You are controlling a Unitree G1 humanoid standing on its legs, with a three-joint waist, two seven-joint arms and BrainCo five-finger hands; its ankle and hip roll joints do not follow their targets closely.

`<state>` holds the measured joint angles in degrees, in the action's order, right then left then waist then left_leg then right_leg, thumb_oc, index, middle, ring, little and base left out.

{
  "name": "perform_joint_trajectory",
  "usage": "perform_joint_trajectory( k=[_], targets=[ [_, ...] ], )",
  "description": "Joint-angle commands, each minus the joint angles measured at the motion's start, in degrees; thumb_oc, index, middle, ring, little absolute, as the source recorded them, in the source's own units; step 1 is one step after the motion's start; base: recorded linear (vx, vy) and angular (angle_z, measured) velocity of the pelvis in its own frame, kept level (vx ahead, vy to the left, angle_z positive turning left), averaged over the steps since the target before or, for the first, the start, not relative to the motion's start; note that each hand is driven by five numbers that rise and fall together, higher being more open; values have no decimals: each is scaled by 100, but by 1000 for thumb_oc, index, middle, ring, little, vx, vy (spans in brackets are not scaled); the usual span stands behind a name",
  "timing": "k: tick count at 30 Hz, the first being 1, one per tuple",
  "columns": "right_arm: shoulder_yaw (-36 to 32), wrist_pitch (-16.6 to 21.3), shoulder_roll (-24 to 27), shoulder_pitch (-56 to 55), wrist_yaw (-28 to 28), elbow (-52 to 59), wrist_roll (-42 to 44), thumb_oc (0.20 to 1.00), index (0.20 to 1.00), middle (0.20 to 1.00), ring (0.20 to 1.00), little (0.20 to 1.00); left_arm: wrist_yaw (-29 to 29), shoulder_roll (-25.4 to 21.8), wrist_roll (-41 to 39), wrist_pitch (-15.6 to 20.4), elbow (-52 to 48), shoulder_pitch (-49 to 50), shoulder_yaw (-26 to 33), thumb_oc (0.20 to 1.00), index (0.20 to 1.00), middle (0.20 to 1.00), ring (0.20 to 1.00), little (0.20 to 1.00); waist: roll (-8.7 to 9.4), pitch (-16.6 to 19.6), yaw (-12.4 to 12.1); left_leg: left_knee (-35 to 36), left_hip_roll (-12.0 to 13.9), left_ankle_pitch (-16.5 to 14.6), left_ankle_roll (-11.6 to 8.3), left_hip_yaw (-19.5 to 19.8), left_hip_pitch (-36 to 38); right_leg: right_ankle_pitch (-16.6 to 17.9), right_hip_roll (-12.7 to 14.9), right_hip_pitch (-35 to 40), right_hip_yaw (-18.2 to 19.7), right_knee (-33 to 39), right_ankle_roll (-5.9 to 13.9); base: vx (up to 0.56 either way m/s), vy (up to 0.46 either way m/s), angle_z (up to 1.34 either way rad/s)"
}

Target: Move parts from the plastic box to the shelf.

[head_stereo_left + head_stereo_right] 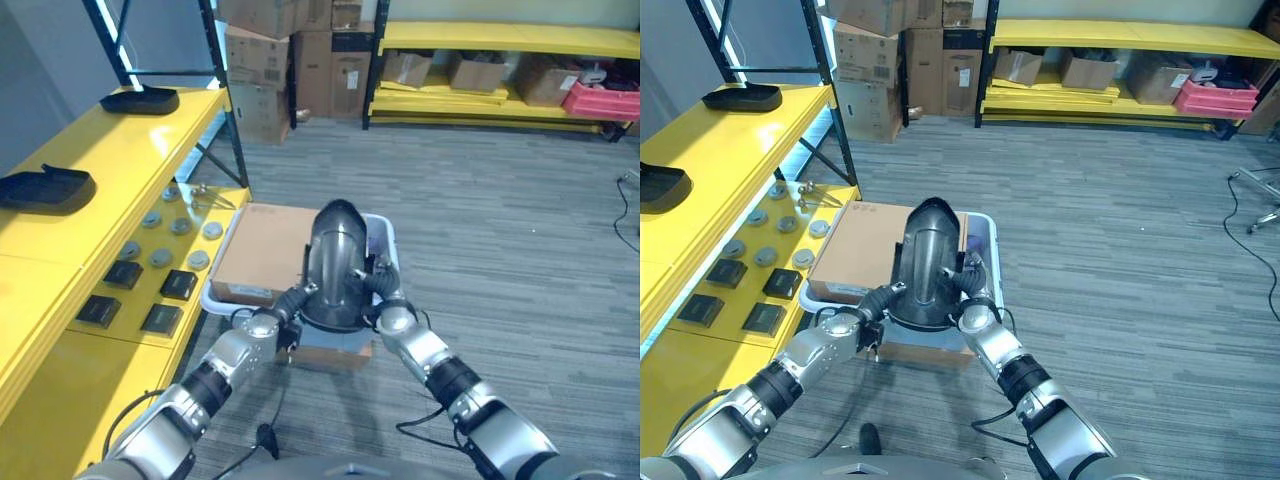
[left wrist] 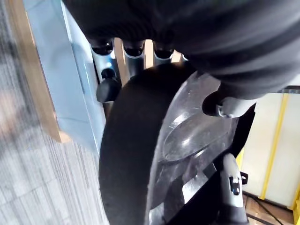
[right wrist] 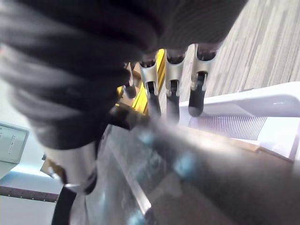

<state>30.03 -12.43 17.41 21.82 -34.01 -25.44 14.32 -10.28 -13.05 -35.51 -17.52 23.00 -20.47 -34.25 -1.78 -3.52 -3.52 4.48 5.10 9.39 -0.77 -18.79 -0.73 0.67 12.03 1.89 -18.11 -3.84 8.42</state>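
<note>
I hold a dark grey curved shell part (image 1: 336, 262) upright between both hands, just above the pale plastic box (image 1: 388, 236) on the floor. My left hand (image 1: 291, 300) grips its left rim, fingers (image 2: 134, 55) behind the rim and the thumb on the glossy face. My right hand (image 1: 384, 288) grips the right rim the same way, fingers (image 3: 174, 82) reaching past the edge. A flat cardboard box (image 1: 262, 250) lies across the plastic box's left half. The yellow shelf (image 1: 120, 160) runs along my left.
The shelf carries two black moulded parts (image 1: 140, 100) (image 1: 45, 188), several grey discs (image 1: 160, 258) and several small black blocks (image 1: 141, 297). Stacked cartons (image 1: 270, 60) and a yellow rack (image 1: 500, 40) stand at the back. Grey floor spreads out to the right.
</note>
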Motion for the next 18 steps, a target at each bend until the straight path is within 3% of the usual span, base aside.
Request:
perform_joint_trajectory(
  k=[1, 3, 8, 10, 12, 13, 15, 17, 18],
  targets=[
    [-434, 249, 253, -508, 126, 554, 62, 1000, 1000, 1000, 1000, 1000, -283, -92, 867, 1232, -811, -319, 733, 200, 200, 200, 200, 200, 139, -52, -240, 51, -70, -586, 24, 488, 64, 202, 512, -84, -342, 2, 363, -195, -98, -2],
    [-948, 256, 604, -1519, 501, 777, -56, 1000, 1000, 1000, 1000, 1000, -433, -659, 957, 1670, -1317, 247, 1414, 200, 200, 200, 200, 200, 65, -160, -12, 52, 8, -554, 21, 662, -11, -51, 276, -261, 122, -223, 209, -284, -218, 4],
    [-1671, 525, 890, -2434, 1562, -67, -301, 1000, 1000, 1000, 1000, 1000, -815, -1097, 684, 2173, -1773, 946, 2380, 200, 200, 200, 200, 200, 53, -360, 159, -22, 413, -196, -357, 819, -254, -144, -234, -230, 308, -44, -59, -208, -245, 19],
    [-1840, 838, 1054, -2616, 1919, -639, -529, 1000, 1000, 1000, 1000, 1000, -988, -1242, 578, 2262, -2052, 1173, 2820, 200, 200, 200, 200, 200, 54, -560, 83, -184, 709, 126, -543, 973, -637, -154, -428, -181, 259, -55, -192, -279, -289, 49],
    [-1831, 904, 1055, -2739, 1910, -967, -609, 1000, 1000, 1000, 1000, 1000, -1001, -1328, 531, 2322, -2337, 1441, 3182, 200, 200, 200, 200, 200, -18, -721, -17, -188, 1022, 714, -733, 901, -881, -193, -568, -99, -35, -80, -255, -209, -223, 62],
    [-1846, 907, 1011, -2869, 1886, -1028, -647, 1000, 1000, 1000, 1000, 1000, -939, -1373, 553, 2352, -2442, 1576, 3339, 200, 200, 200, 200, 200, -34, -759, -26, -204, 1165, 880, -793, 665, -931, -199, -571, -51, -246, -97, -257, -126, -211, 76],
    [-1835, 898, 886, -3245, 1869, -1017, -909, 1000, 1000, 1000, 1000, 1000, -1025, -1472, 767, 2593, -2579, 1788, 3575, 200, 200, 200, 200, 200, -7, -751, 122, -282, 1491, 1056, -1007, -227, -848, -216, -491, 117, -798, -66, -193, -126, -135, 136],
    [-1707, 897, 760, -3486, 1703, -1045, -1051, 1000, 1000, 1000, 1000, 1000, -1039, -1578, 672, 2824, -2666, 1866, 3701, 200, 200, 200, 200, 200, 37, -673, 188, -539, 1649, 937, -1007, -862, -737, -115, -355, 133, -1268, 1, -210, -165, -4, 183],
    [-1618, 867, 731, -3540, 1680, -1072, -1130, 1000, 1000, 1000, 1000, 1000, -1174, -1641, 693, 2874, -2744, 1902, 3775, 200, 200, 200, 200, 200, 77, -638, 183, -725, 1640, 785, -957, -991, -696, -84, -291, 121, -1403, 25, -234, -112, 55, 197]
  ],
)
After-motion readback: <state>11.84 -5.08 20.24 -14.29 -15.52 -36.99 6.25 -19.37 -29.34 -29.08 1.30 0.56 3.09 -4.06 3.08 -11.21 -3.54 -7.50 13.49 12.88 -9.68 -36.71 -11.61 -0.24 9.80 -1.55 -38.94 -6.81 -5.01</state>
